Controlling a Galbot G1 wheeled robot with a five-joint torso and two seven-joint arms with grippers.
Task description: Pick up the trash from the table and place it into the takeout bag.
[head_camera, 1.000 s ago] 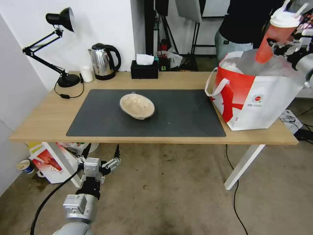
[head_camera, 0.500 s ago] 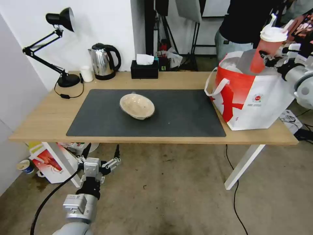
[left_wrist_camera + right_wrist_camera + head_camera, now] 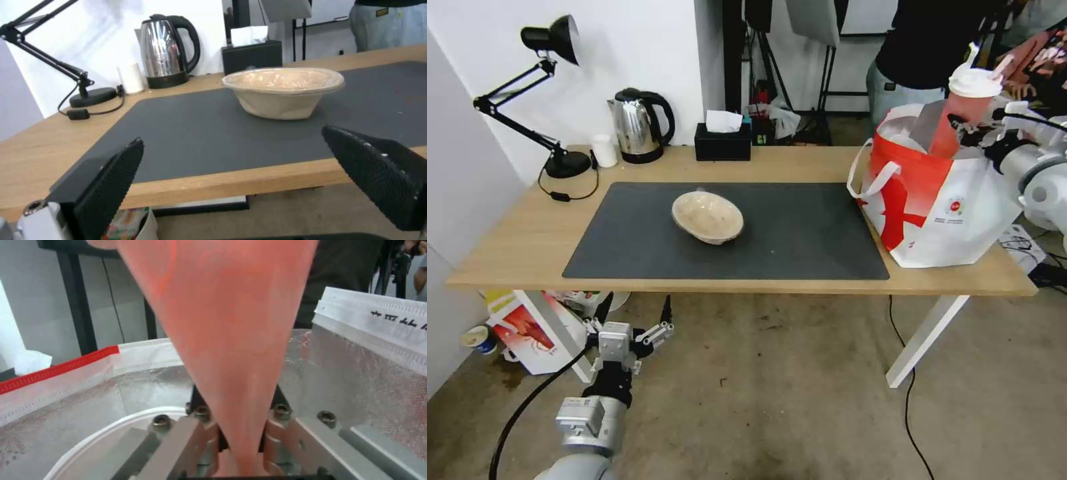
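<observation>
Hanging over the open takeout bag (image 3: 940,193) at the desk's (image 3: 514,247) right end, the red lidded cup (image 3: 960,113) sits clamped about its middle in the right gripper's (image 3: 975,133) jaws; thin-walled, probably light and crushable, best held gently mid-body. The left gripper (image 3: 634,320) waits below, jaws apart.

1. The red cup (image 3: 962,113) has its lower part sunk behind the rim of the takeout bag (image 3: 960,207), so its base cannot be seen; in the right wrist view the cup's top is cut off by the frame edge.
2. The right claw (image 3: 975,133) is partly hidden by the cup and the bag's wall.
3. A white round rim (image 3: 111,433) inside the bag is mostly covered by the claw (its contents cannot be told).
4. The bag's small logo (image 3: 954,203) is too small to read.
5. The left claw (image 3: 249,180) has both fingers cut off by the frame edge.
</observation>
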